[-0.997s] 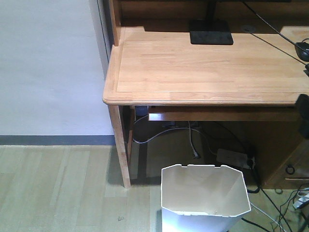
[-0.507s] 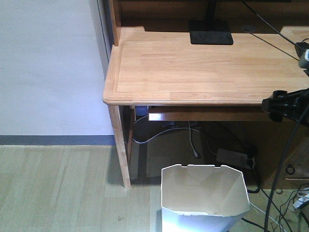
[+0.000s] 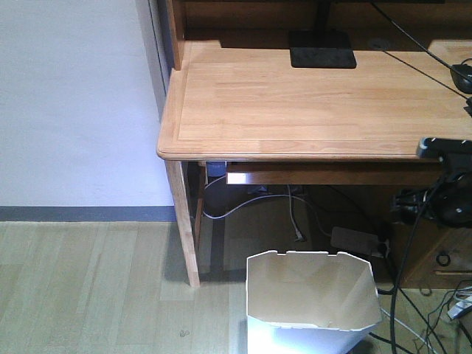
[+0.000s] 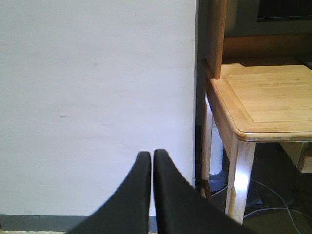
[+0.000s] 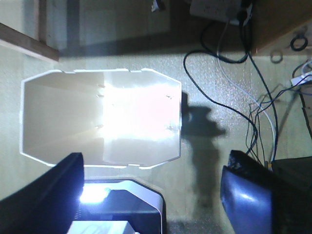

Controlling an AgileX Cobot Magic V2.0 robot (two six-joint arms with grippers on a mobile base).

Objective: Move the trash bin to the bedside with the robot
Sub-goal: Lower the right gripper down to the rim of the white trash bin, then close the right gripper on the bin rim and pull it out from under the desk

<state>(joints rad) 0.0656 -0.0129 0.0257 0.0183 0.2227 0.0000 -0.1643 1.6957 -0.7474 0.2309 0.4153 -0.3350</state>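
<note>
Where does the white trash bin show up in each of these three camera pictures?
Front view: trash bin at the bottom, right of centre, on the floor before the desk.
Left wrist view: not in it.
Right wrist view: trash bin from above, left of centre.
Shared landmark: power strip, front and right wrist.

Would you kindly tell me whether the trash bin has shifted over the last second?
No. The trash bin stands where it did, its rim's left corner the same short way right of the foot of the desk leg.
</note>
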